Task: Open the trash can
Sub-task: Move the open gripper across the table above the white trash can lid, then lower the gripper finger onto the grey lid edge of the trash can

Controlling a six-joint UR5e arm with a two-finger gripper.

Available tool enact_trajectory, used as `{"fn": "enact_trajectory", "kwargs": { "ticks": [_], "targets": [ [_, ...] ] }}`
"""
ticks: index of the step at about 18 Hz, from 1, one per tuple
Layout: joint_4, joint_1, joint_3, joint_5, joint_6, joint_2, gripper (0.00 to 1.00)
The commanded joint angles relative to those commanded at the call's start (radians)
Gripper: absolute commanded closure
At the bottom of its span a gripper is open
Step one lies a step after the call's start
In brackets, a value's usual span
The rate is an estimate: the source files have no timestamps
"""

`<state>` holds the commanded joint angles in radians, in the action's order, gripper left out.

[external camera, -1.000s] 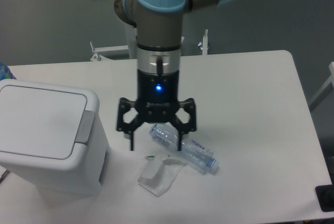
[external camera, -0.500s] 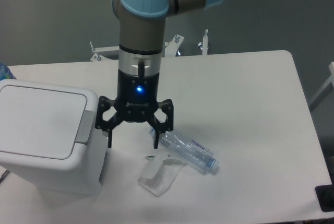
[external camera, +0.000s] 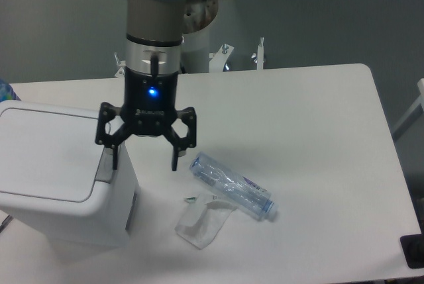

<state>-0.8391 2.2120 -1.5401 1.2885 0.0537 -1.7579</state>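
The trash can is a large white boxy bin at the left of the table, with a flat lid that lies down and a grey push tab on its right edge. My gripper hangs pointing down, fingers spread wide, nothing between them. Its left finger is over the grey tab at the bin's right edge; its right finger is over the table beside the bin. Whether the left finger touches the tab is unclear.
A crushed clear plastic bottle lies on the white table right of the gripper. A crumpled clear wrapper lies in front of it. A dark object sits at the table's near right corner.
The arm has moved left across the table, from above the bottle to the bin's right edge. The fingers stay spread. The lid has not moved.
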Motion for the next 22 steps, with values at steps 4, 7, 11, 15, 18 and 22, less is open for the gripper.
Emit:
{"fn": "enact_trajectory", "kwargs": {
  "ticks": [4,7,11,15,18,22],
  "targets": [
    [-0.002,-0.005,-0.015,0.0,0.002,0.008,0.0],
    [0.0,-0.005,-0.032,0.021,0.006,0.02,0.0],
    [-0.002,-0.005,-0.035,0.025,0.009,0.021,0.0],
    [-0.002,-0.005,-0.037,0.026,0.008,0.021,0.0],
    [-0.002,-0.005,-0.055,0.029,0.008,0.029,0.0],
    [0.0,-0.005,-0.061,0.032,0.011,0.031,0.0]
  ]
}}
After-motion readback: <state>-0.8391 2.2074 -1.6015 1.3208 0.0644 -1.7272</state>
